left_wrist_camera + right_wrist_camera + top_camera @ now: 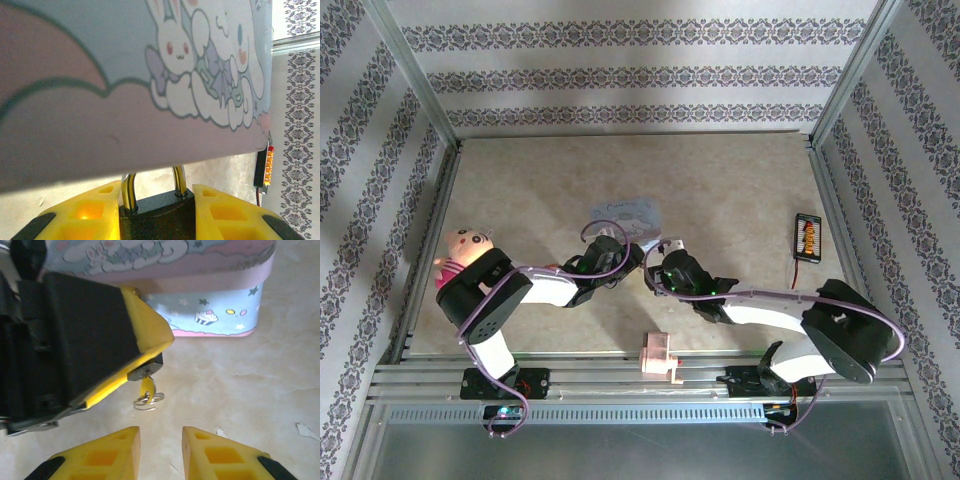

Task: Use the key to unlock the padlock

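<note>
Beige mottled tabletop (720, 190) floors the cell, with wallpaper in patterned bands on the far wall and both side walls. At its middle the left gripper (157, 194) is clenched on the padlock (155, 220). The dark body is wedged between the two yellow fingers (85, 215), and the silver shackle juts past the fingertips toward the tin.

From the right wrist camera, the padlock's lower face peeks out under the left gripper's yellow pad. The key (147, 384) sticks down out of that face (a yellowish sliver, rather blurred). A thin wire ring (149, 401) hangs from it; whether the ring rests on the table I cannot tell.

The right gripper (160, 435) is released, its yellow fingers apart with bare table between them and nothing held. It sits just near of the key and ring, not touching them.

Just beyond both grippers stands the pale blue tin (215, 315). Its lid is printed with a white rabbit, a white long-eared character and clouds on pink, and its side with a cupcake and stars.

Farther out, near the right edge, lies a small black device (807, 237) with an orange strip down its face. A pink plastic block (660, 355) sits at the near edge between the arm bases. A pink doll (463, 250) lies at the left edge beside the left arm.
</note>
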Robot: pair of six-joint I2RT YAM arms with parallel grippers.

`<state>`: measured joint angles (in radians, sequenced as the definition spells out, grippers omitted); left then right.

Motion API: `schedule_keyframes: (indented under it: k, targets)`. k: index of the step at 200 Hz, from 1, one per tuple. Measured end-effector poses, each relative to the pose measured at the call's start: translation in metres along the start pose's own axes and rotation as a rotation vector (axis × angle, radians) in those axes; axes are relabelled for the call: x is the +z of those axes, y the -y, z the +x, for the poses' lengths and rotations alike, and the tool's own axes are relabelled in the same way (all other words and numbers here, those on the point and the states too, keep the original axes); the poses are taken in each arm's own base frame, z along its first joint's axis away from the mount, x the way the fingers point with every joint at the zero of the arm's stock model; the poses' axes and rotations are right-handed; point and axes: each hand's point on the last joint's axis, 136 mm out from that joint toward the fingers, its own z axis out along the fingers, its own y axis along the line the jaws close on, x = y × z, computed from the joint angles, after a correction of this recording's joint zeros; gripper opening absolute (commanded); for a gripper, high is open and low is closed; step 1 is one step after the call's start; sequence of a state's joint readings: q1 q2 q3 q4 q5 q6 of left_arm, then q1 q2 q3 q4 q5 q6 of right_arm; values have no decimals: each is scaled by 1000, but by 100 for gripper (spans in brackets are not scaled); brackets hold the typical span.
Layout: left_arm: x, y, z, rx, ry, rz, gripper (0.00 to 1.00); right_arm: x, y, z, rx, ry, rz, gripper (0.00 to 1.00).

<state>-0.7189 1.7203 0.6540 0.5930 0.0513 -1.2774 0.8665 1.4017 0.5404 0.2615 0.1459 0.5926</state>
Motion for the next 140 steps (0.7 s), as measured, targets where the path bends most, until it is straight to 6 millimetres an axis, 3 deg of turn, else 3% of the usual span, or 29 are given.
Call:
schedule_keyframes:
  k: [28, 140]
  targets:
    - [-2, -2, 2, -13, -11, -15, 3, 7, 2, 5, -24, -23, 15, 29]
    - [-6, -4, 7, -67, -43, -35, 4, 15, -7, -8, 47, -29, -76, 25]
